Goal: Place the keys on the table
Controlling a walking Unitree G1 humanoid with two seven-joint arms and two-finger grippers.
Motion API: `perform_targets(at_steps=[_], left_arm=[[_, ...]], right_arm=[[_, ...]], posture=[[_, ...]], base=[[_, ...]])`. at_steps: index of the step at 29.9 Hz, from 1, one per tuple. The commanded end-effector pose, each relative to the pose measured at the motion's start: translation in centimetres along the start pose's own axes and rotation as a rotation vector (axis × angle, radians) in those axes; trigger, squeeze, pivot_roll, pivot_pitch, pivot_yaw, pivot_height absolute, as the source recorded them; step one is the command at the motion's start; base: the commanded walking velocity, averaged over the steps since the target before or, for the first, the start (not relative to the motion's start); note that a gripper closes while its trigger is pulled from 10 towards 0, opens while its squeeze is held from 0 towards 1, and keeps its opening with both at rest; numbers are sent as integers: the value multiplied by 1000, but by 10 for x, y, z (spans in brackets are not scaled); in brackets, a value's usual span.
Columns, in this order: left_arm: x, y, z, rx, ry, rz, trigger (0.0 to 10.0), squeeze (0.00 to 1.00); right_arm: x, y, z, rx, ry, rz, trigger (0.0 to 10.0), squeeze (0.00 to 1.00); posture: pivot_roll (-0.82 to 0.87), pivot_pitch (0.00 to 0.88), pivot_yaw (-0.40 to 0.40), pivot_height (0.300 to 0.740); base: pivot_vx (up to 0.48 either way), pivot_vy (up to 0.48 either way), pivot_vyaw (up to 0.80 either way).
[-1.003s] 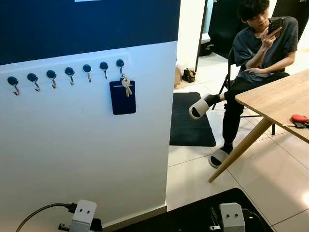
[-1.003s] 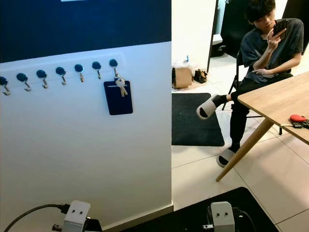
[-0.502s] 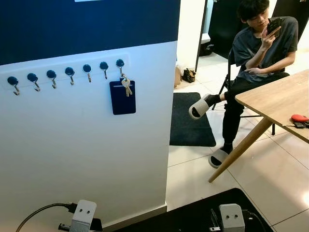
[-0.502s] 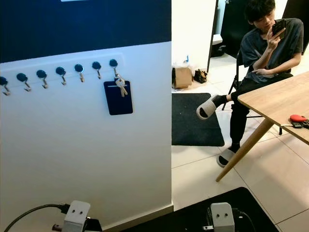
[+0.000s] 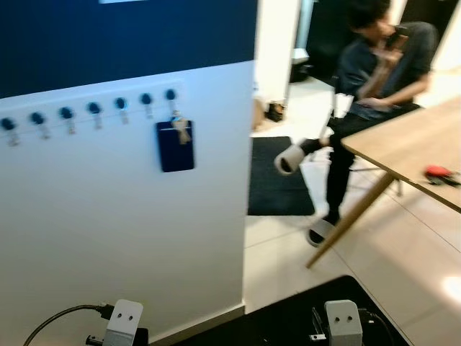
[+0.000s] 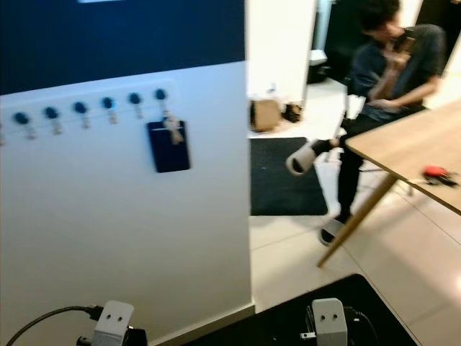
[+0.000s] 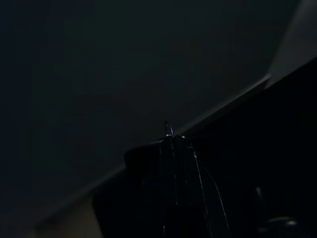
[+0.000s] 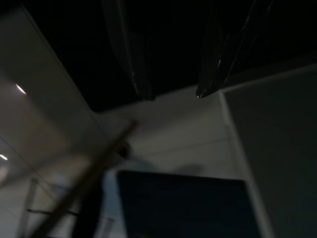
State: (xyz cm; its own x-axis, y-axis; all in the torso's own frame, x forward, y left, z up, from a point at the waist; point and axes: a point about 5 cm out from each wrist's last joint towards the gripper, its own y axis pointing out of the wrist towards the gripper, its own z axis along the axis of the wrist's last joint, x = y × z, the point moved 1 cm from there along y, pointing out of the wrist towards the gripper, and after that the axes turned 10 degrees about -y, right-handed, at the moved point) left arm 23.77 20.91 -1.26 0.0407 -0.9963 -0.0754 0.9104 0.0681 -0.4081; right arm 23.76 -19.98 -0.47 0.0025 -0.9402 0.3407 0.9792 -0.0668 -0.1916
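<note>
A small bunch of keys (image 5: pixel 181 128) hangs with a dark blue card holder (image 5: pixel 175 146) from the rightmost hook on the white wall panel. The wooden table (image 5: pixel 403 148) stands to the right, well away from the keys. Both arms hang low, their silver wrists (image 5: pixel 122 321) (image 5: pixel 342 324) at the picture's lower edge, far below the keys. In the dark left wrist view the left gripper (image 7: pixel 169 130) tapers to a single tip, shut with nothing in it. The right gripper (image 8: pixel 173 93) is open over the floor, its fingers (image 8: pixel 141 89) apart and empty.
A row of blue hooks (image 5: pixel 94 109) runs along the wall. A person (image 5: pixel 374 68) sits on a chair beside the table, one foot by the slanted table leg (image 5: pixel 346 223). A red object (image 5: pixel 434 171) lies on the table. Black mats (image 5: pixel 277 184) (image 5: pixel 302 317) lie on the tiled floor.
The whole picture has slid a little to the left and turned blurry, so the camera has moved. The keys still hang on their hook and both arms stay low.
</note>
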Motion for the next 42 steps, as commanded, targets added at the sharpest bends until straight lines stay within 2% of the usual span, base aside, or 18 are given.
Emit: perform_targets(at_steps=[1,23,42], left_arm=[[2,-2,-8,-28,-7,1,10000,0],[2,-2,-8,-27,-7,3,10000,0],[5,-3,-5,-12,-18,-12,10000,0]], right_arm=[[-1,-6,-8,-25,7,0,10000,0],[-1,-6,-8,-25,4,1,10000,0],[-3,-6,-7,-19,2,3,10000,0]], posture=[[76,131,92,740],[75,129,94,740],[77,129,97,740]], base=[[0,-480,-800],[0,-480,-800],[0,-45,0]])
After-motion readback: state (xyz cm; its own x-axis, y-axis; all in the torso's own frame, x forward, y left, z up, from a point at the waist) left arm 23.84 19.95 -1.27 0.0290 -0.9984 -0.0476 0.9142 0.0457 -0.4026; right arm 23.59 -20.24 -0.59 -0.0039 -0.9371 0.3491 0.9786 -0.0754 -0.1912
